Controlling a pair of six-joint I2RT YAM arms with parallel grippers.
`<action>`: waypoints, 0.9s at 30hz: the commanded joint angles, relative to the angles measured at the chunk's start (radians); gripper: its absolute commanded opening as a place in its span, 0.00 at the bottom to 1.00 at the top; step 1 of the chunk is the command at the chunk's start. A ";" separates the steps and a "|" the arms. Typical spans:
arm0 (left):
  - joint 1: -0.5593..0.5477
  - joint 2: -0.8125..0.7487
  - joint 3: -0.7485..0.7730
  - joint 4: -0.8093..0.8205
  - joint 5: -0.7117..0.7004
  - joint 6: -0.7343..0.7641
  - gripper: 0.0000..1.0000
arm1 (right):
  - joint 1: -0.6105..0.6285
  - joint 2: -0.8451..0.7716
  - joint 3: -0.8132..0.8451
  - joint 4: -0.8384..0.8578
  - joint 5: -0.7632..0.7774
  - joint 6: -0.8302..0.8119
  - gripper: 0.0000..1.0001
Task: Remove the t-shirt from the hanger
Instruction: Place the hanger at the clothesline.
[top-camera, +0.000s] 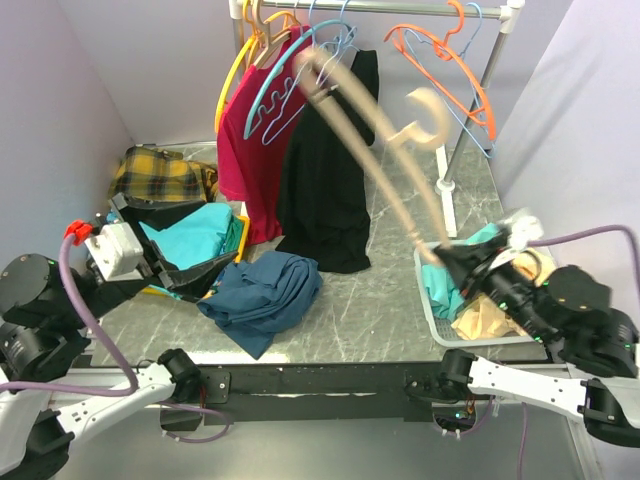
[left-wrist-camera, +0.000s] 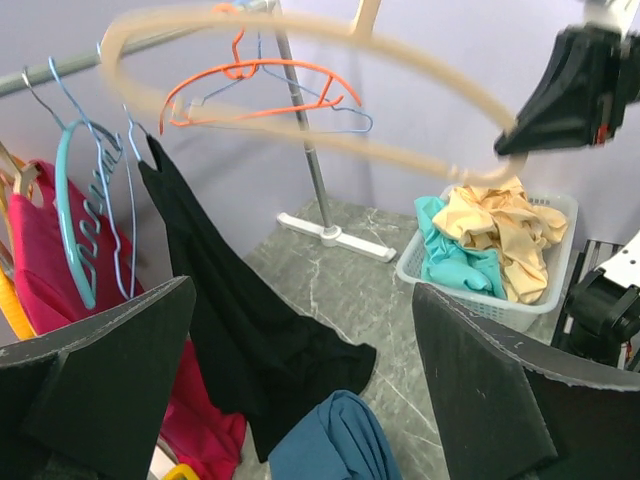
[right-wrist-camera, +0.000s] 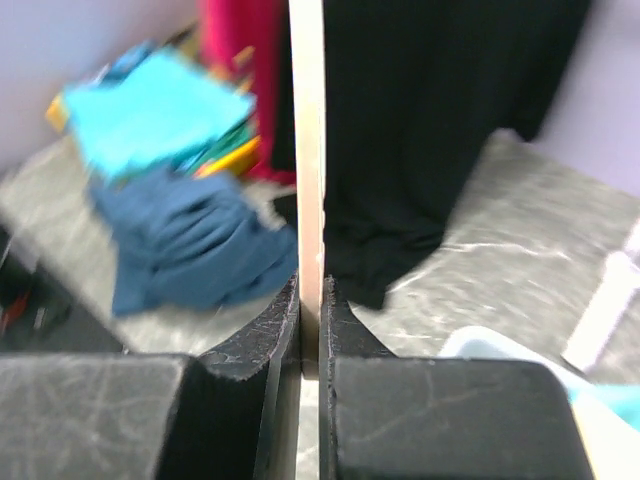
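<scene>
left gripper (left-wrist-camera: 305, 335): jaws spread wide, nothing between them. Both fingers (left-wrist-camera: 100, 385) frame the wrist view at left and right.
right gripper (right-wrist-camera: 310, 300): jaws pressed together on the thin bar of the beige hanger (right-wrist-camera: 307, 150), which rises straight out of the pinch.
beige hanger: in the top view it is smeared by motion and slants from the right gripper up toward the rack rail (top-camera: 400, 8).
blue t-shirt (top-camera: 262, 295): crumpled heap on the table near the front edge, centre-left. It is off the hanger and well apart from it, and neither gripper touches it.
top view only: plaid cloth (top-camera: 155, 175) at the left. It also gives the whole layout of both arms.
left wrist only: the hanger's full loop seen at a slant against the wall. The white basket (left-wrist-camera: 560, 205) of teal and tan clothes sits below the right gripper.
right wrist only: the pinch up close, with no gap visible beside the bar. The t-shirt is blurred at the left behind it.
rack: black garment (top-camera: 325, 170) and red garment (top-camera: 250, 140) hang there. An orange hanger (top-camera: 445, 60) hangs at the right end.
</scene>
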 joint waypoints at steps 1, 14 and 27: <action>0.001 -0.009 -0.027 0.057 -0.033 -0.034 0.96 | 0.000 0.039 0.084 -0.019 0.296 0.129 0.00; 0.001 0.006 -0.050 0.073 -0.027 -0.064 0.97 | -0.002 0.263 0.411 -0.444 0.337 0.479 0.00; 0.001 -0.004 -0.072 0.080 0.000 -0.080 0.97 | -0.376 0.520 0.564 -0.392 0.009 0.295 0.00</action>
